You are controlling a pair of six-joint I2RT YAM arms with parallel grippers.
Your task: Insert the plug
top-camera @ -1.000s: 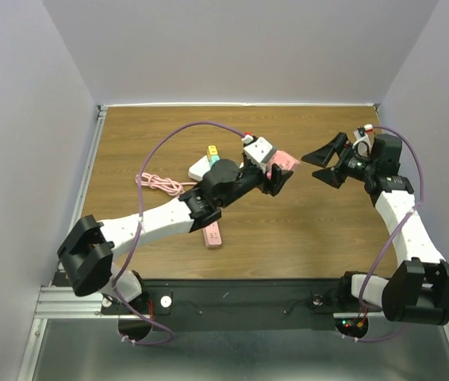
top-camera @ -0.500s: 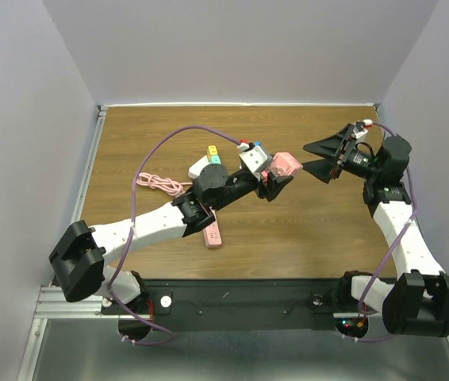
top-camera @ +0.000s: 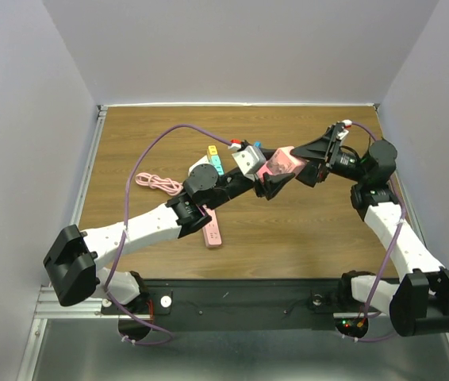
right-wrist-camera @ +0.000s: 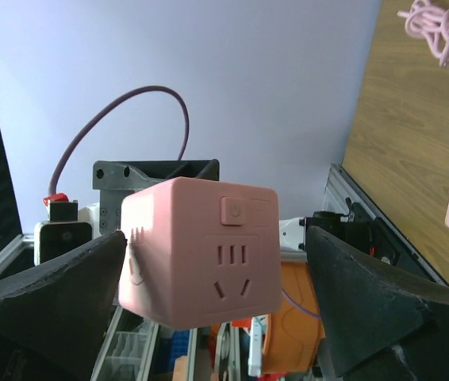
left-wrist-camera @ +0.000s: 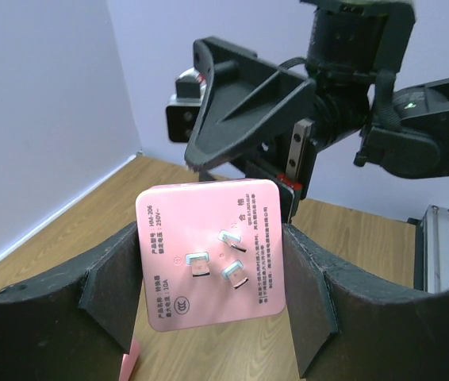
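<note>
The plug (top-camera: 278, 163) is a pink cube with sockets and a button on its sides. It hangs above the table, and my left gripper (top-camera: 274, 181) is shut on it. In the left wrist view its three-pronged face (left-wrist-camera: 209, 252) sits between the black fingers (left-wrist-camera: 112, 287). My right gripper (top-camera: 310, 160) stands open just right of the cube. In the right wrist view the plug (right-wrist-camera: 201, 262) lies between its spread fingers (right-wrist-camera: 367, 313), with a gap on the right side. The pink power strip (top-camera: 212, 230) lies flat on the table below my left arm.
A coiled pink cable (top-camera: 159, 182) lies at the left of the wooden table (top-camera: 320, 230). A white adapter with coloured blocks (top-camera: 207, 163) sits behind my left forearm. Grey walls close in the table on three sides.
My left arm has raised the plug. My right gripper has swung left and now straddles the cube, still wide open.
</note>
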